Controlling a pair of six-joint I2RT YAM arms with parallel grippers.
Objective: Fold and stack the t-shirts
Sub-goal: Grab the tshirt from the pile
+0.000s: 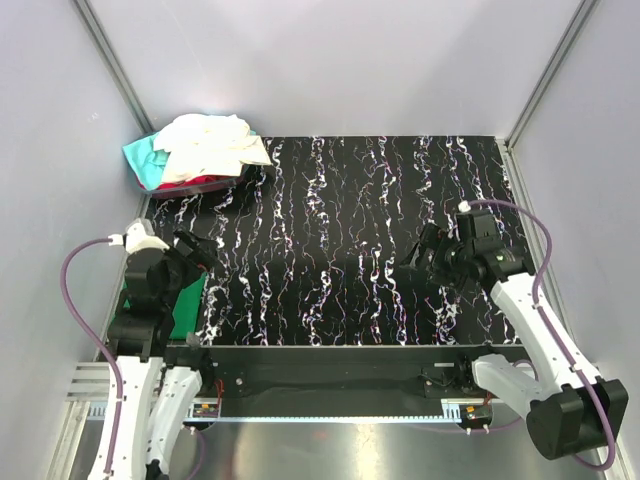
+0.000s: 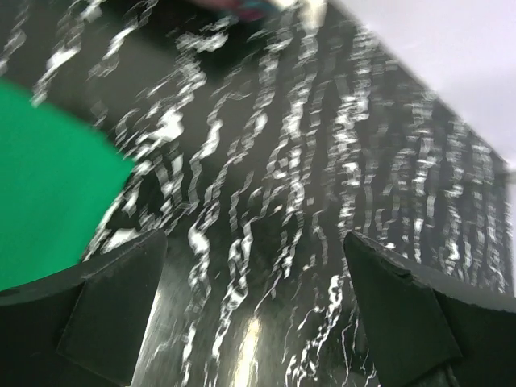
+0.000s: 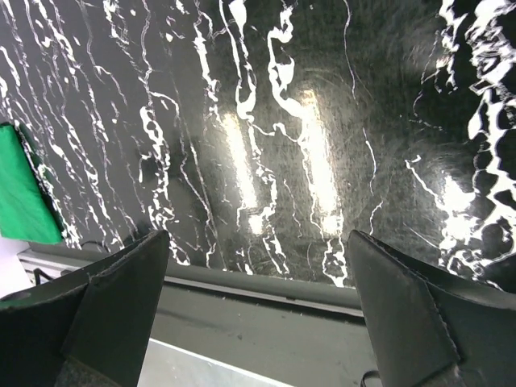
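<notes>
A pile of crumpled t-shirts sits at the back left corner: the white one [image 1: 210,145] on top, teal [image 1: 142,160] and dark red [image 1: 200,186] cloth under it. A folded green t-shirt [image 1: 190,305] lies flat at the near left edge, partly hidden by my left arm; it also shows in the left wrist view [image 2: 48,189] and the right wrist view [image 3: 24,197]. My left gripper [image 1: 197,250] is open and empty above the mat, just right of the green shirt. My right gripper [image 1: 420,252] is open and empty over the mat's right half.
The black mat with white marbling [image 1: 350,240] covers the table. Grey walls enclose left, right and back. A dark rail [image 1: 330,365] runs along the near edge, also in the right wrist view [image 3: 266,282].
</notes>
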